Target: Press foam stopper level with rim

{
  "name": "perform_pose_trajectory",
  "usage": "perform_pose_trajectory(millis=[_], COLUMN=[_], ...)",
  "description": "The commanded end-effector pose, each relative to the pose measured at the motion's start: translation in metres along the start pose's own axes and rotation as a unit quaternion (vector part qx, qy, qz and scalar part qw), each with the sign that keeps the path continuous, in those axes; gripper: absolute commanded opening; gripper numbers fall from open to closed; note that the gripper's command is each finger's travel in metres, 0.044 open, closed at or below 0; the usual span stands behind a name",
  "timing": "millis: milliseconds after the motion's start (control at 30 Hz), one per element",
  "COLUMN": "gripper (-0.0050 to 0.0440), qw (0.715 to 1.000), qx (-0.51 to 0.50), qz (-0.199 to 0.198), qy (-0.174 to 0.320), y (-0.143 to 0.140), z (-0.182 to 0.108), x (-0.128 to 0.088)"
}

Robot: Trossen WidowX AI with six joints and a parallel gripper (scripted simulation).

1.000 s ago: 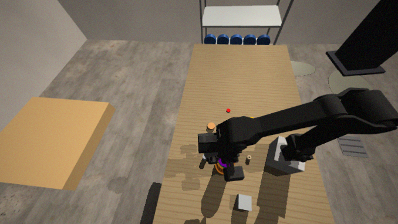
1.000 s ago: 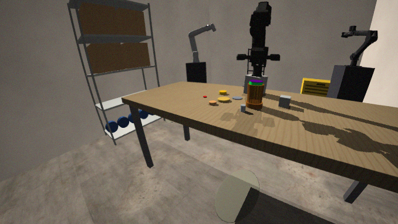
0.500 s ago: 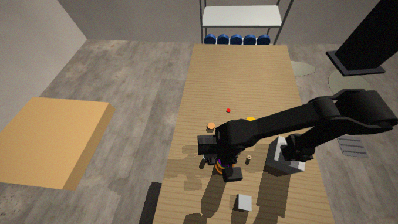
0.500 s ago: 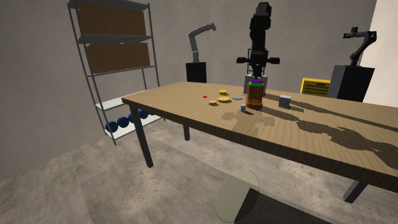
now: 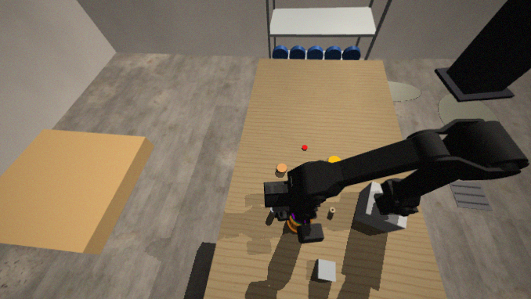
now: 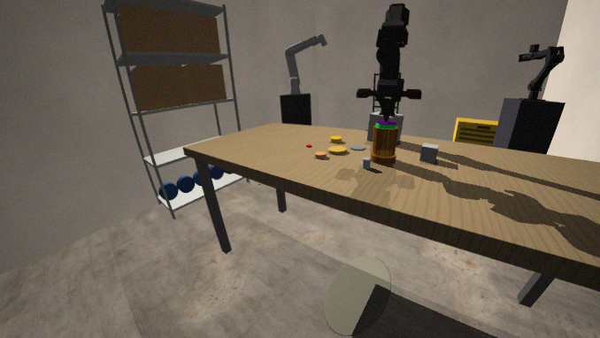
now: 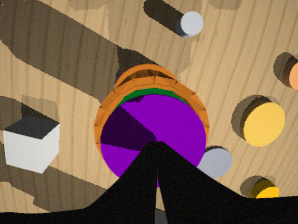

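An orange-brown ribbed jar (image 6: pixel 384 143) stands upright on the wooden table. Its purple foam stopper (image 6: pixel 386 122) sits at the top, over a thin green band. In the wrist view the stopper (image 7: pixel 154 132) fills the jar's mouth (image 7: pixel 152 90). My gripper (image 6: pixel 388 118) is shut and empty and points straight down over the stopper's middle. Its tips (image 7: pixel 158 145) are at the stopper's top face; I cannot tell whether they touch it. In the top view the arm hides most of the jar (image 5: pixel 294 226).
A grey cube (image 6: pixel 429 152) stands right of the jar and a small grey cylinder (image 6: pixel 366 163) in front of it. Flat discs lie to the left: yellow (image 6: pixel 337 149), orange (image 6: pixel 320 154), grey-blue (image 6: pixel 357 148), and a red dot (image 6: pixel 309 145). A small tan spool (image 5: pixel 332 209) lies near the arm's base (image 5: pixel 377 213).
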State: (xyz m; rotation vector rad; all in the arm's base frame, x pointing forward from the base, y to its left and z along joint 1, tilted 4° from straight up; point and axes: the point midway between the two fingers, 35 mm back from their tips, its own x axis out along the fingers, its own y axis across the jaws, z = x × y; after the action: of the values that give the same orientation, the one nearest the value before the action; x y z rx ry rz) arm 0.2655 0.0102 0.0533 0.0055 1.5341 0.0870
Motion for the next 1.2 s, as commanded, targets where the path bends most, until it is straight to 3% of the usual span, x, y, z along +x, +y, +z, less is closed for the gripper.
perform_pose_trajectory(millis=[0, 1167], gripper=[0.0000, 0.0000], qw=[1.000, 1.000], qx=[0.000, 0.000], qz=[0.001, 0.001], qy=[-0.011, -0.010], y=[0.0008, 0.0008], z=[0.0037, 0.0007], x=[-0.0042, 0.0003])
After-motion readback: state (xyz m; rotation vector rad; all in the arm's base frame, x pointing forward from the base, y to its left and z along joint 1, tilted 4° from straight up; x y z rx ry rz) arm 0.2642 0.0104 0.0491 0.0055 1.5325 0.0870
